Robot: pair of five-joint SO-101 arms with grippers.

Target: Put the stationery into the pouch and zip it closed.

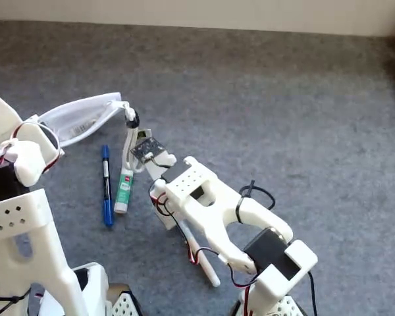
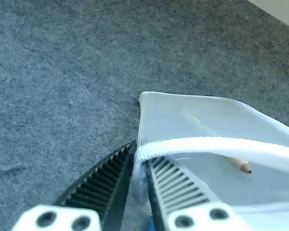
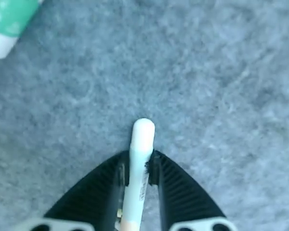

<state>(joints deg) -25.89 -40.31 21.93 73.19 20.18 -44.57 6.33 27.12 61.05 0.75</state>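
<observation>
A white mesh pouch [image 1: 85, 120] lies at the far left, its mouth held up. My left gripper [image 2: 140, 155] is shut on the pouch's [image 2: 207, 120] white rim, and a pencil [image 2: 242, 166] shows inside the pouch. A blue pen [image 1: 106, 187] and a green-and-white glue stick [image 1: 124, 189] lie side by side on the carpet just in front of the pouch. My right gripper [image 3: 138, 161] is low over the carpet, shut on a white pen [image 3: 143, 132]. That white pen [image 1: 204, 260] sticks out from under the right arm, to the right of the glue stick [image 3: 9, 21].
The surface is grey carpet [image 1: 303, 118], open across the far and right side. The right arm's body [image 1: 204, 197] and cables [image 1: 253, 194] span the middle front. A pale wall [image 1: 250, 13] borders the far edge.
</observation>
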